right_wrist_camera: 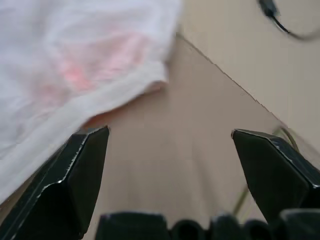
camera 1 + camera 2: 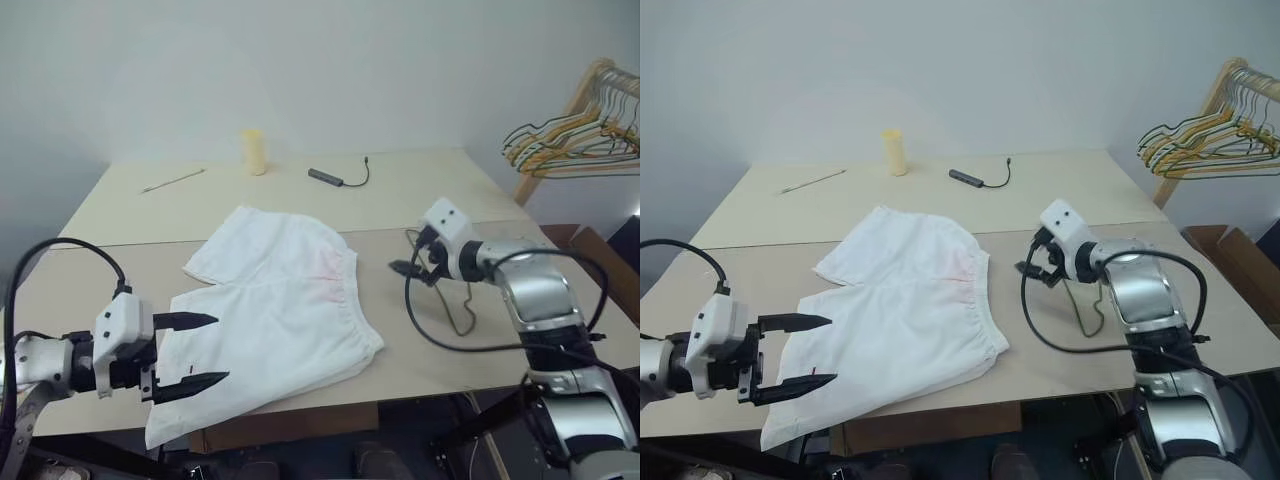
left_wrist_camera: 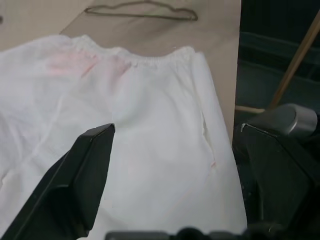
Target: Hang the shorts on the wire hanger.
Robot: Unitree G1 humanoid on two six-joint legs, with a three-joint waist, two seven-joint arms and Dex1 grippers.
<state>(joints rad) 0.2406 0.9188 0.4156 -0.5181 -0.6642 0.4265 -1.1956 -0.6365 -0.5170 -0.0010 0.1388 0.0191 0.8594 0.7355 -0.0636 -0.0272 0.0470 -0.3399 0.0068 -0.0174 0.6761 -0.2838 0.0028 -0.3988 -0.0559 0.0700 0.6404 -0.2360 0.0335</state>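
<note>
Light: you get soft, even, diffuse room light over the table [image 2: 400,200]; no hard beam.
Shadows: faint ones only, a thin dark edge under the shorts [image 2: 290,310] at 6 o'clock.
Glare: small highlights on the right arm's silver shell.
Blur: your right wrist view is smeared; the right tool [image 1: 170,145] shows soft edges.
Focus: left tool [image 3: 175,150] fingers look soft up close.

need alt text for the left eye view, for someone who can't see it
White shorts lie spread flat on a beige table, with a wire hanger beside their waistband. The open left gripper hovers at the near leg, and the open right gripper hangs over the hanger. A bunch of coloured hangers hangs at far right.
</note>
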